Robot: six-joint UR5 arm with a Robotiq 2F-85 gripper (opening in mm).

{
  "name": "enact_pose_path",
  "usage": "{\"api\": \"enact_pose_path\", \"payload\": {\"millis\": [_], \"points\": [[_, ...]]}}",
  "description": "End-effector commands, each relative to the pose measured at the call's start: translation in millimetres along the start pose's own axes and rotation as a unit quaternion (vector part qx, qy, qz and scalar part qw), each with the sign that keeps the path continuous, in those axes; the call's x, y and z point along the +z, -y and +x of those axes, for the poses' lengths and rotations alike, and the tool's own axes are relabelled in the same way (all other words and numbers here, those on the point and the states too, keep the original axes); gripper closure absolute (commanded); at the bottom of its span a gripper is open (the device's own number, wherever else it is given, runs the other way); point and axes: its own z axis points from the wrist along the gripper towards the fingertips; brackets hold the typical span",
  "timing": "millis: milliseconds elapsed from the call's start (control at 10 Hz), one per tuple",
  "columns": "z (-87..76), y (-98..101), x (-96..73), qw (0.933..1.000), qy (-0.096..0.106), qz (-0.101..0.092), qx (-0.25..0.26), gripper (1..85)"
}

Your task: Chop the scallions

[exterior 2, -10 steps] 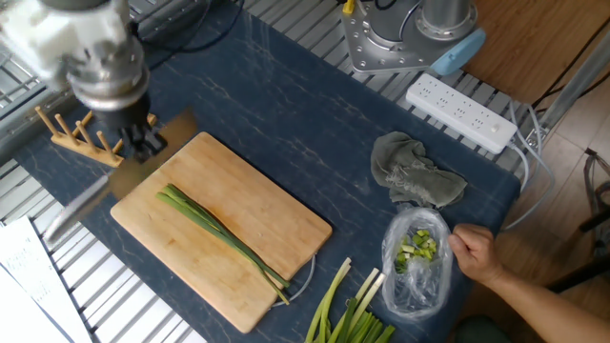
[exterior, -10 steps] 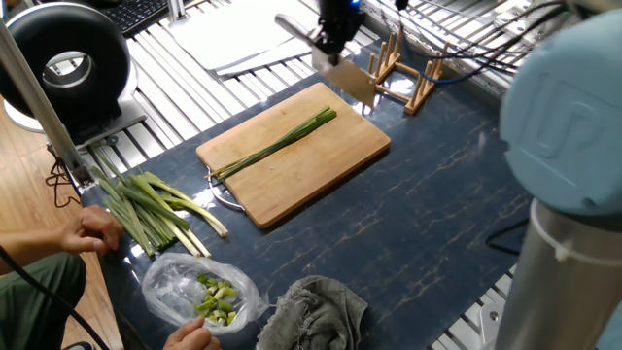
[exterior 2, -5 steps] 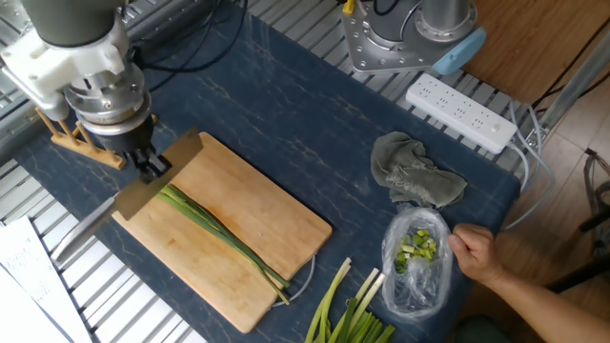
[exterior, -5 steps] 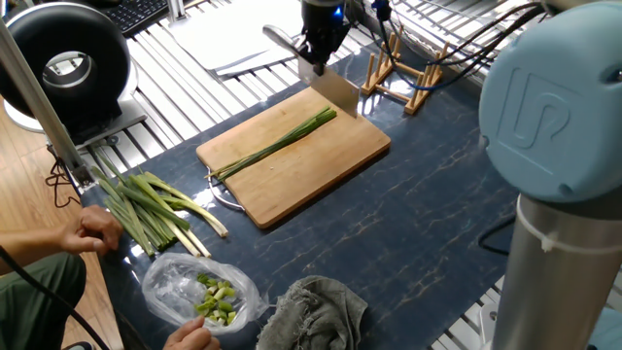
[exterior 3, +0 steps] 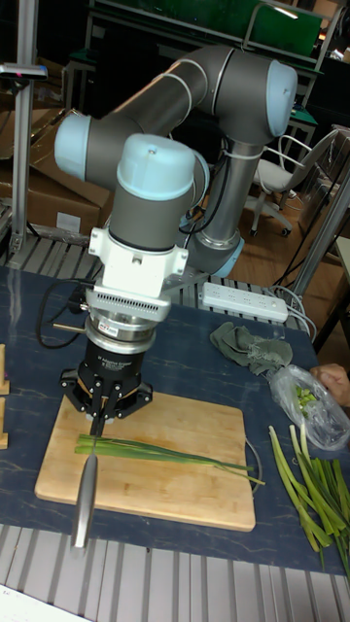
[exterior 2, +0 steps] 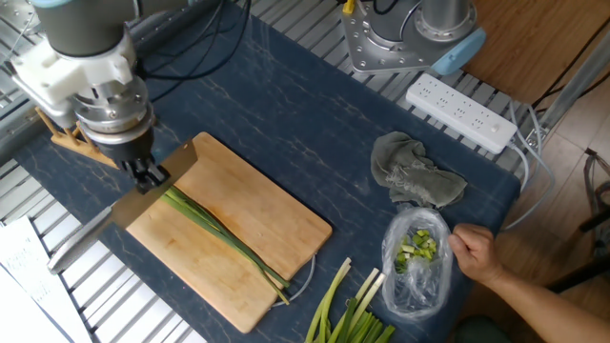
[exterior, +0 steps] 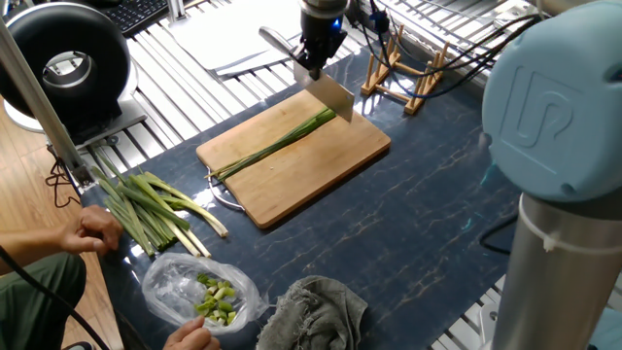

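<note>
The scallions are a few thin green stalks lying lengthwise on the wooden cutting board. My gripper is shut on a knife, whose broad blade stands across the stalks' thick end at the board's far side. From the opposite camera, the gripper hangs over the board's left edge, where the scallions begin. In the tall fixed view, the gripper holds the knife edge-on over the left end of the scallions.
A thicker bundle of stalks lies left of the board by a person's hand. A clear bag of chopped bits and a grey rag lie in front. A wooden rack stands behind the board; a power strip lies at the table edge.
The gripper with the knife has come from beyond the board's far corner, down and inward, so the blade now stands over the scallions' thick end. The scallions have not moved.
</note>
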Motion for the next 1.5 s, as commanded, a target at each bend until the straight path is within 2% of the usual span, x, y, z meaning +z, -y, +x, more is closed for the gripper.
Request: {"api": "enact_pose_path", "payload": {"millis": [0, 400, 700, 1400], "points": [[0.8, 3.7, 12.7, 0.9997, 0.021, 0.002, -0.010, 84.3], [11.2, 7.2, 8.8, 0.9998, 0.015, 0.000, -0.016, 84.3], [20.9, -0.2, 3.7, 0.9999, 0.008, -0.007, -0.014, 84.3], [26.9, -3.6, 11.7, 0.9999, 0.011, -0.003, -0.012, 84.3]]}}
